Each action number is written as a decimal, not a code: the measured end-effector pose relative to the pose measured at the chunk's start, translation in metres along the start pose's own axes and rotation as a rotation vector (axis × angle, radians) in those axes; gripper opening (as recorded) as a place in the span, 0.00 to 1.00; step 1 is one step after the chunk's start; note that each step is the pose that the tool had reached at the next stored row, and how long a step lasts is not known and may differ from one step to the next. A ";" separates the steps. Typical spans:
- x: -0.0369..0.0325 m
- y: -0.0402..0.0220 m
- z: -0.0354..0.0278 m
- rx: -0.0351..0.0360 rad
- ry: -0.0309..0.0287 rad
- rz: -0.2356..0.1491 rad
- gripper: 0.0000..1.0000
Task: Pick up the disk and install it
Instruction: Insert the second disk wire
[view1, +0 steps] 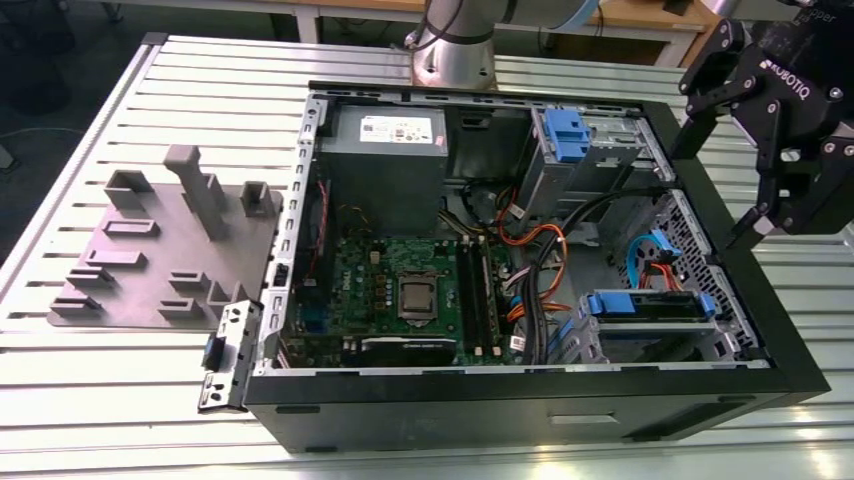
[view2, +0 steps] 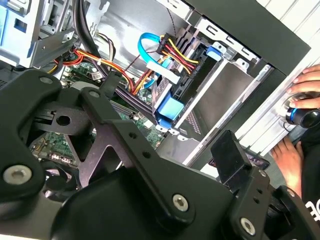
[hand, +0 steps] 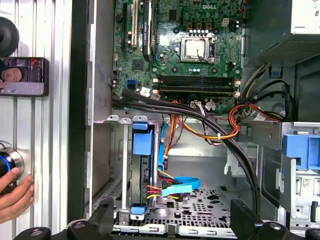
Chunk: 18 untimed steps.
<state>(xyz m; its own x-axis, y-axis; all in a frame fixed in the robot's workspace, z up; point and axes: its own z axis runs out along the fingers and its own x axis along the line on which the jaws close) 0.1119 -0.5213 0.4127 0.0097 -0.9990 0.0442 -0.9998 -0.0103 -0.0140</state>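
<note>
**Item: open computer case on slatted metal table, exterior view, left to right**

- Slatted metal table (view1: 80, 130): carries everything listed.
- Grey fixture plate (view1: 167, 255): lies flat at the exterior view's left, beside the case, with upright posts and low blocks.
- Small metal bracket (view1: 227, 355): leans against the case's outer left wall.
- Computer case (view1: 534, 410): black, lies on its side with the side panel off and the interior exposed.
- Power-supply box (view1: 387, 140): grey with a white sticker, in the far left corner of the case.
- Motherboard (view1: 400, 290): green, on the case floor in front of the power supply.
- Cable bundle (view1: 534, 245): orange, red and black, runs from the middle of the case towards the bays on the right.
- Blue latch (view1: 567, 135): on the far drive cage.
- The disk (view1: 650, 305): seated in the near right bay, with its blue carrier end facing up. Cables reach it in the first wrist view (hand: 139, 170).
- Gripper (hand: 172, 227): black, hangs over the case's right edge, well apart from the disk. Its fingers (hand: 102, 222) are spread wide with nothing between them.
- A person's hand (hand: 15, 192): rests on a round knob on the table outside the case, seen in both wrist views.
</note>
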 end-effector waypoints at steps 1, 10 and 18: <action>0.0000 0.0000 0.0000 0.0000 -0.0004 0.000 0.99; 0.0000 0.0000 0.0001 0.0000 -0.0031 0.000 0.67; 0.0000 0.0000 0.0002 0.0000 -0.0055 0.000 0.44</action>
<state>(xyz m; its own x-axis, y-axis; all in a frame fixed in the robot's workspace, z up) 0.1119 -0.5213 0.4125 0.0098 -0.9992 0.0387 -0.9998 -0.0103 -0.0141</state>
